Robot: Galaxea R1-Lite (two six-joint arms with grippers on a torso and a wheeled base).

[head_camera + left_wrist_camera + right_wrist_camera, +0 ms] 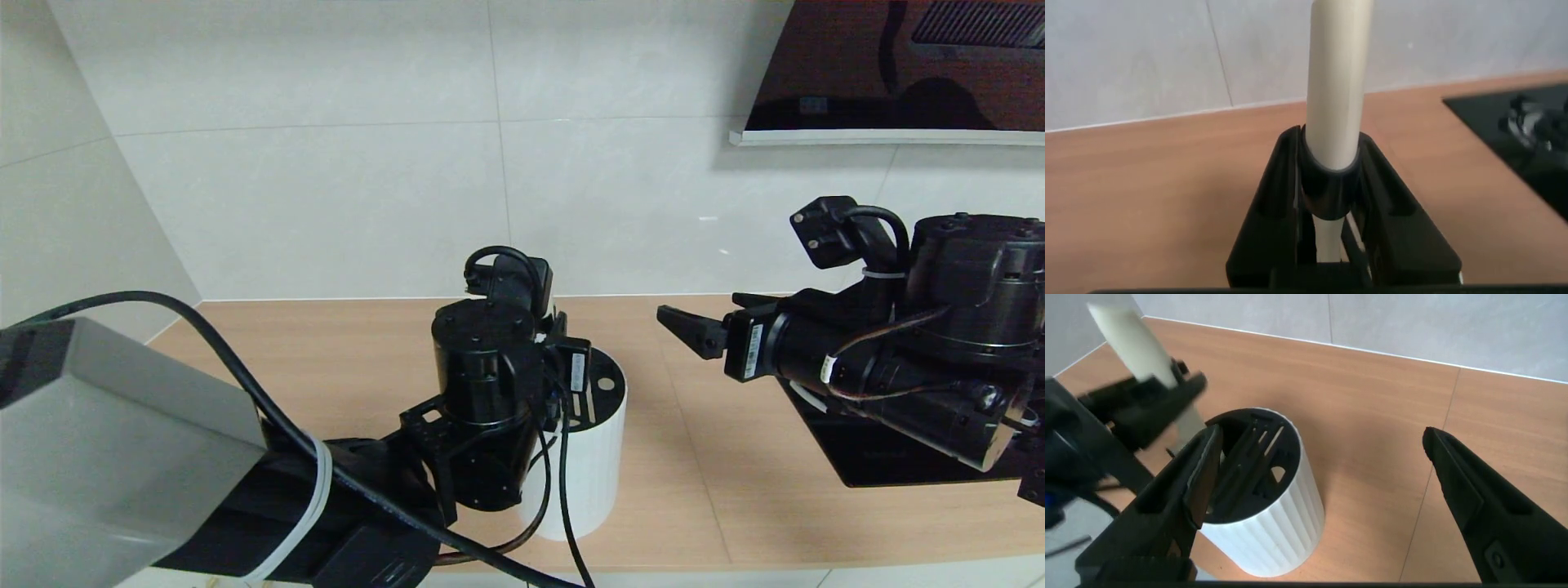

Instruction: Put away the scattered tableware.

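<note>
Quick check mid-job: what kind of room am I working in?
Most likely a kitchen: a wooden countertop runs along a tiled wall, a black cooktop is set into it, and a white utensil holder stands on it.

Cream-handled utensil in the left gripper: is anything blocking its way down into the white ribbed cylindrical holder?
Nothing visible blocks it. The left gripper holds the cream-handled utensil over the black slotted top of the white ribbed cylindrical holder; the open right gripper is off to the side.

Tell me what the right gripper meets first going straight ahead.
Likely the white utensil holder, just below the left gripper holding a cream-handled utensil; it may pass onto the wooden counter. Depth unclear.
</note>
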